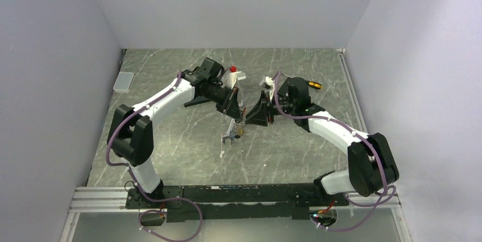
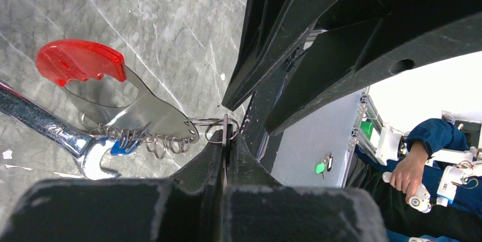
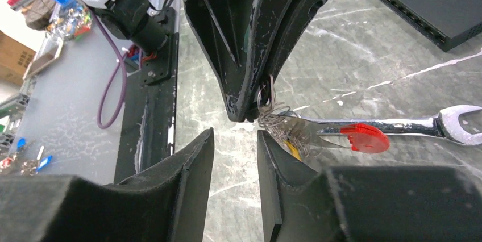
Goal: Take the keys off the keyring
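Note:
My left gripper [image 2: 227, 135] is shut on the thin metal ring [image 2: 219, 129] of the keyring [image 2: 149, 111], a silver curved plate with a red end [image 2: 79, 61]. Small rings and keys hang along it, one key with a blue head [image 2: 122, 146]. A long silver wrench [image 2: 40, 125] lies against the bunch. In the top view the bunch [image 1: 233, 134] dangles below the left gripper [image 1: 237, 111]. My right gripper [image 3: 235, 135] stands open just beside the ring [image 3: 267, 97], with nothing between its fingers. A yellow key head [image 3: 293, 150] shows behind its right finger.
A white block [image 1: 123, 82] lies at the far left of the marble table [image 1: 187, 151]. A red-topped white object [image 1: 234, 71] and a yellow and black tool [image 1: 314, 85] sit behind the arms. A black box [image 3: 432, 3] lies beyond the wrench [image 3: 415, 124].

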`<control>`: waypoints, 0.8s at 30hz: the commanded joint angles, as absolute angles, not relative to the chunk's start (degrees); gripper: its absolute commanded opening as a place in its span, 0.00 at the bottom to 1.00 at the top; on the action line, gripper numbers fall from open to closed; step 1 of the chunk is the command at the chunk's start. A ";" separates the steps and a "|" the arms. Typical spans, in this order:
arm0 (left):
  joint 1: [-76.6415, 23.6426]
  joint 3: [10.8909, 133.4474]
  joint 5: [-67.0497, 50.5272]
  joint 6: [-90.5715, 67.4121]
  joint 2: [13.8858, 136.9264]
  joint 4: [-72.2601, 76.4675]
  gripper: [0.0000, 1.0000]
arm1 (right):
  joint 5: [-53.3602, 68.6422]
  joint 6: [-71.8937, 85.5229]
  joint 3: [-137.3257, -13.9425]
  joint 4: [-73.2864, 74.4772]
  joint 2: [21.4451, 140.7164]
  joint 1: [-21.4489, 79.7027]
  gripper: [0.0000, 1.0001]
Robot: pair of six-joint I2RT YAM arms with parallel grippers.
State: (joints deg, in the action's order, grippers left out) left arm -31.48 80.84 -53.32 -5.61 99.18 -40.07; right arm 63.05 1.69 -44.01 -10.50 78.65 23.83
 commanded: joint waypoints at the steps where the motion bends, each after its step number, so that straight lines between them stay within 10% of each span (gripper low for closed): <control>1: -31.85 81.86 -55.75 -4.83 97.07 -38.93 0.00 | 64.05 6.30 -45.05 -16.69 78.43 24.08 0.38; 24: -32.87 82.18 -57.08 -4.04 96.94 -39.29 0.00 | 66.97 18.59 -43.95 -28.47 83.96 24.02 0.25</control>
